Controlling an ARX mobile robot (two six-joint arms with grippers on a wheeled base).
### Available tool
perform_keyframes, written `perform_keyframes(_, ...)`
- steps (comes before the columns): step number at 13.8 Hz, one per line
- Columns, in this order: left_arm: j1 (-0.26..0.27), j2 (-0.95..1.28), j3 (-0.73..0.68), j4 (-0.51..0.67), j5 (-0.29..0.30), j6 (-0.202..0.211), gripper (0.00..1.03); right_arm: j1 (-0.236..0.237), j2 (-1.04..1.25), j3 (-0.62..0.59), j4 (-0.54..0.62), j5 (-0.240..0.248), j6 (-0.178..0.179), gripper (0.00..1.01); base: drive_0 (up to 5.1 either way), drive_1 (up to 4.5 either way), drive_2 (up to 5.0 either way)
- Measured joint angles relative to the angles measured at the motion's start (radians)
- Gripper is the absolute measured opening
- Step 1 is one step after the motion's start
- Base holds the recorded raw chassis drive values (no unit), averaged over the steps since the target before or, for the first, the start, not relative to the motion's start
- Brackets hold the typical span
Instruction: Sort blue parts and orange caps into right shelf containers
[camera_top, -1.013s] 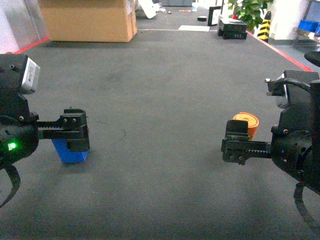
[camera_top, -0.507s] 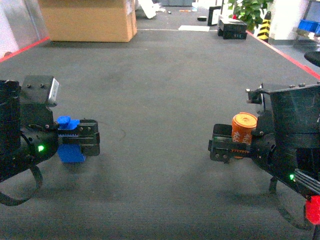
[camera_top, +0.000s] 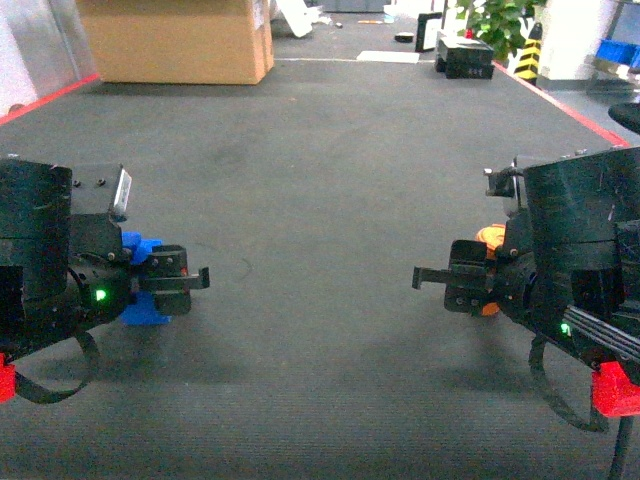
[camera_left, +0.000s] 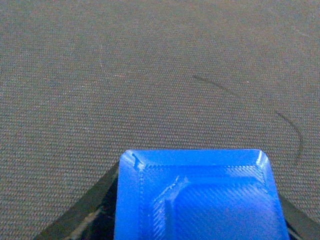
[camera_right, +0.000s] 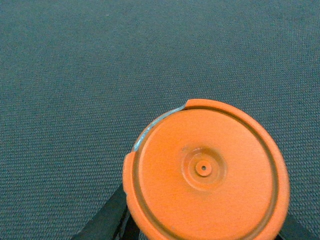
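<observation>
Progress: both pieces appear gripped but still on the carpet floor (camera_top: 320, 180), one per arm; delivery to the shelf containers is not yet done, and no blue crate shows near the arms.
Left gripper (camera_top: 185, 280): clamped on the blue part (camera_left: 200, 197), whose recessed rectangular face fills the bottom of the left wrist view between the two dark jaws.
Right gripper (camera_top: 440, 280): clamped on the orange cap (camera_right: 206, 170), its round ringed face toward the wrist camera, a jaw at each lower side.
Arm pose: both arms sit low and drawn in close to the robot's sides, grippers pointing inward toward each other, well apart.
Left to do: by judgement, lift both pieces, travel to the shelf and drop each piece in its crate.
Background: a brown cardboard box (camera_top: 175, 40) stands far off.
</observation>
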Motion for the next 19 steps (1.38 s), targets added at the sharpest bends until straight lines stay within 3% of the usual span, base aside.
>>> perform_keyframes(1, 0.0, 0.0, 0.0, 0.003, 0.001, 0.0, 0.47, 0.0, 0.0, 0.0, -0.001, 0.002, 0.0, 0.44, 0.0, 0.0, 0.0)
perform_keyframes(2, 0.0, 0.0, 0.0, 0.011, -0.001, 0.0, 0.44, 0.0, 0.0, 0.0, 0.0, 0.002, 0.0, 0.44, 0.0, 0.0, 0.0)
perform_keyframes(4, 0.0, -0.008, -0.013, 0.062, -0.021, 0.001, 0.44, 0.0, -0.004, -0.011, 0.014, 0.003, 0.0, 0.44, 0.0, 0.0, 0.0)
perform_keyframes(6, 0.0, -0.134, -0.097, 0.15, -0.055, 0.025, 0.44, 0.0, -0.127, -0.106, 0.06, 0.014, -0.003, 0.44, 0.0, 0.0, 0.0)
perform_keyframes(8, -0.004, -0.346, -0.193, 0.254, -0.114, 0.05, 0.44, -0.001, -0.332, -0.206, 0.127, 0.036, -0.048, 0.43, 0.0, 0.0, 0.0)
perform_keyframes(10, -0.02, -0.519, -0.295, 0.274, -0.17, 0.077, 0.44, 0.0, -0.5, -0.319, 0.15, 0.086, -0.096, 0.43, 0.0, 0.0, 0.0)
perform_keyframes(13, -0.056, -0.872, -0.409, 0.157, -0.238, 0.105, 0.44, 0.024, -0.903, -0.489, 0.123, 0.227, -0.204, 0.43, 0.0, 0.0, 0.0)
perform_keyframes(15, -0.061, -0.933, -0.409, 0.138, -0.241, 0.111, 0.44, 0.04, -0.972, -0.507, 0.117, 0.257, -0.241, 0.43, 0.0, 0.0, 0.0)
perform_keyframes(17, -0.071, -1.023, -0.418, 0.102, -0.265, 0.134, 0.44, 0.109, -1.091, -0.537, 0.113, 0.322, -0.321, 0.43, 0.0, 0.0, 0.0)
perform_keyframes(18, -0.096, -1.044, -0.433, 0.086, -0.276, 0.132, 0.44, 0.142, -1.122, -0.544, 0.151, 0.345, -0.348, 0.43, 0.0, 0.0, 0.0)
perform_keyframes(19, -0.108, -1.043, -0.438, 0.078, -0.278, 0.132, 0.44, 0.145, -1.126, -0.544, 0.15, 0.344, -0.36, 0.43, 0.0, 0.0, 0.0)
